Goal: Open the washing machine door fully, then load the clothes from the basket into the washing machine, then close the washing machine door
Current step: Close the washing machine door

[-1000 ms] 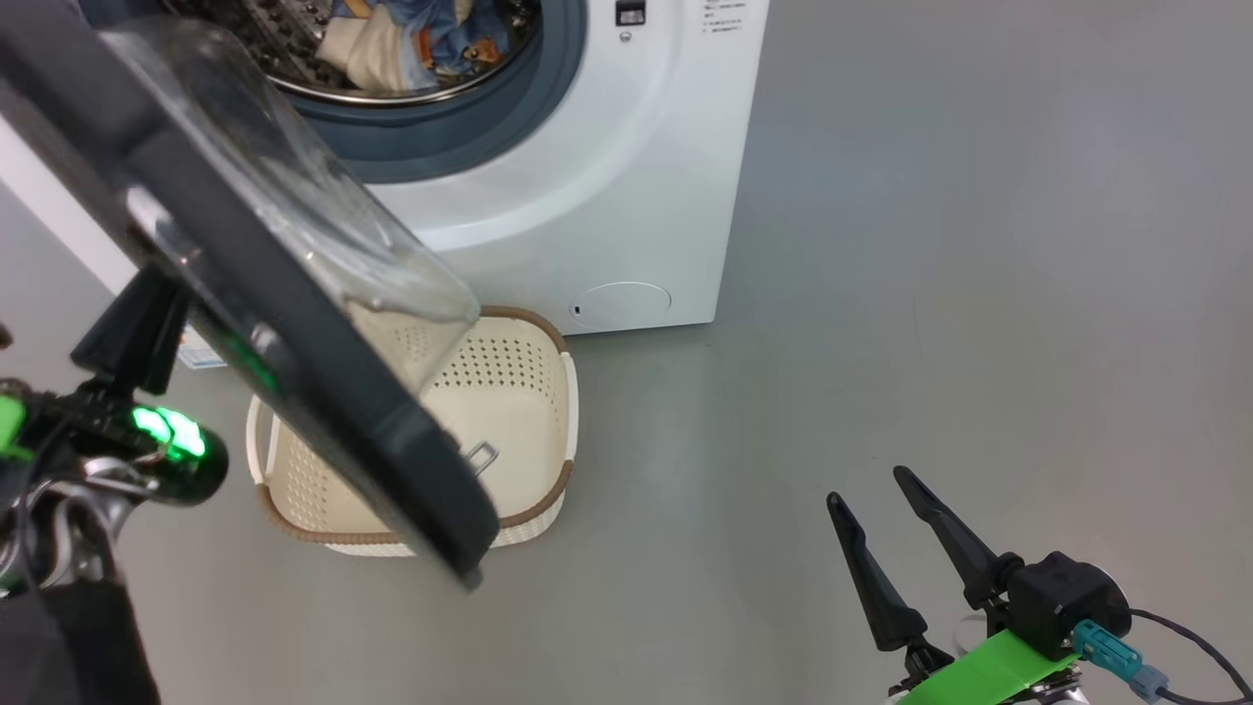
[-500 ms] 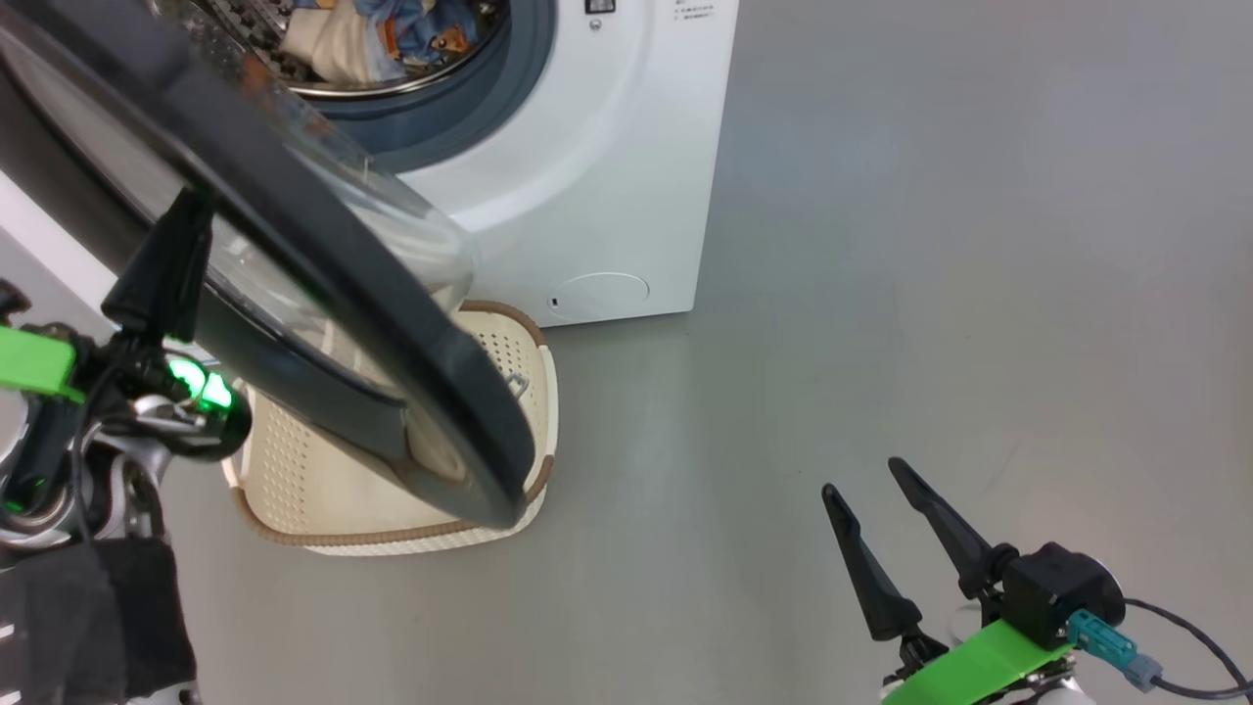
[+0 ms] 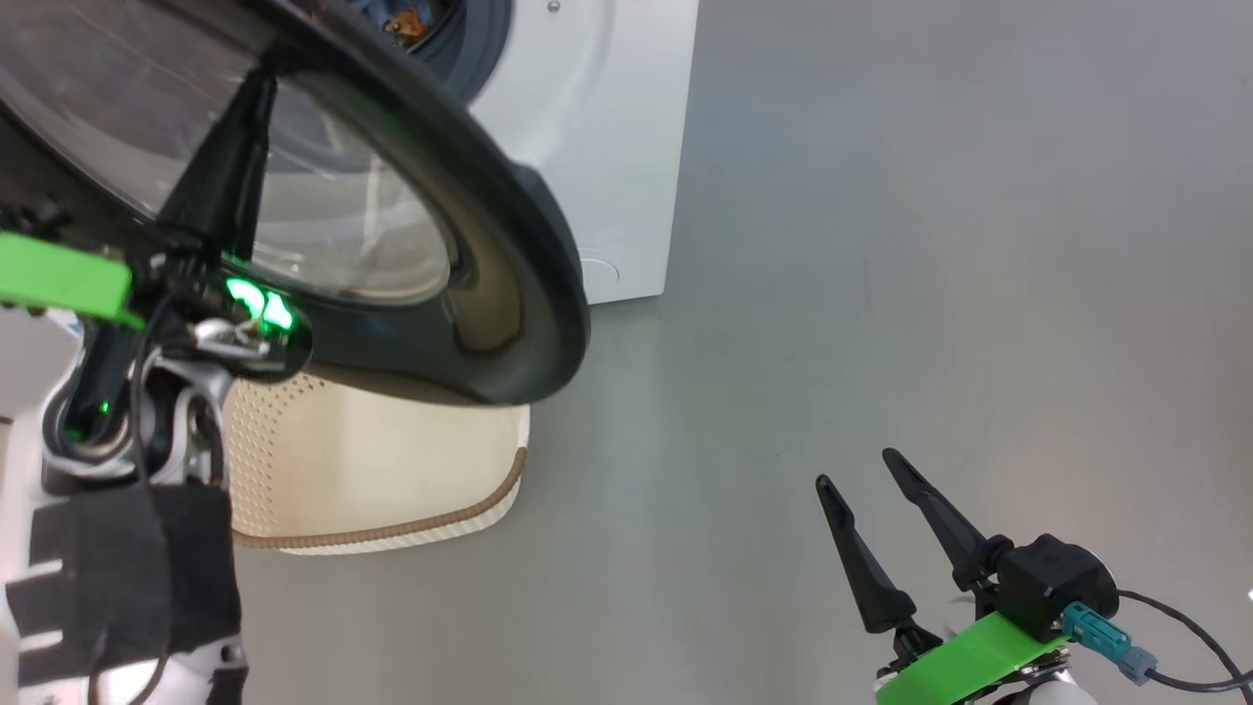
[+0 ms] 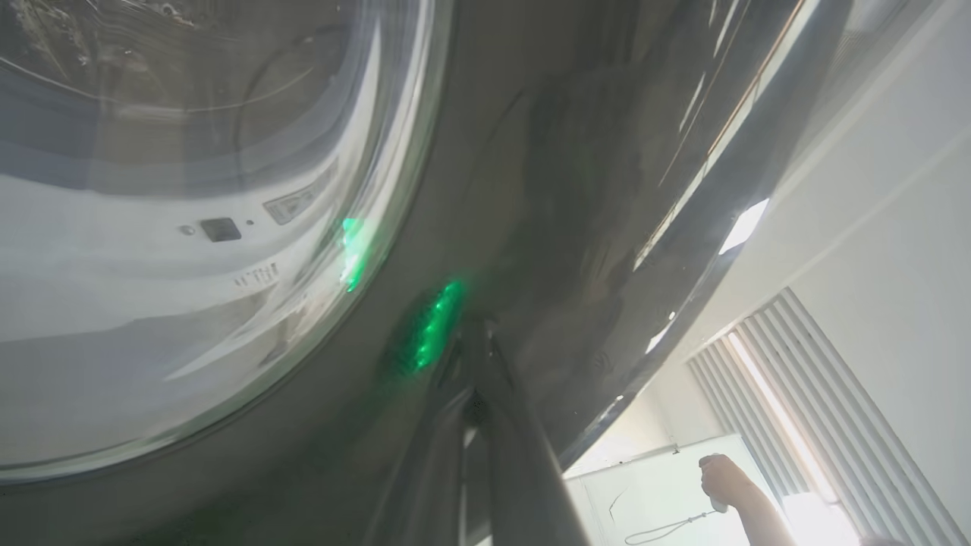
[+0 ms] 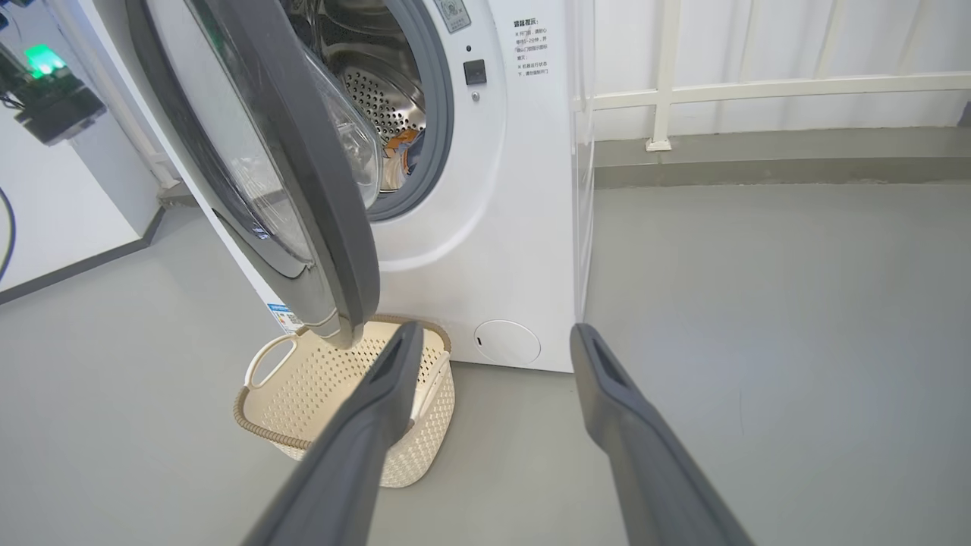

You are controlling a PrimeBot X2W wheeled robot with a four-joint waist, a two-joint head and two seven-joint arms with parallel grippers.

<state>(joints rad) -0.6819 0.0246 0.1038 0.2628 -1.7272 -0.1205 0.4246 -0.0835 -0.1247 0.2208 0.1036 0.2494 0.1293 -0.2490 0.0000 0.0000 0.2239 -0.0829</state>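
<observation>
head view, left tool (image 3: 256,98) touching door (image 3: 519,255) rim

Bare test room or lab, not a home: lone washer (image 5: 493,227) on plain grey floor (image 5: 758,341), white walls (image 5: 45,205), railing (image 5: 758,89), blinds (image 4: 819,402), whiteboard (image 4: 652,493).

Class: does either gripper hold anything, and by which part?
Nothing is held: the left gripper, jaws shut, leans on the washing machine door; the right gripper is open, empty.
</observation>
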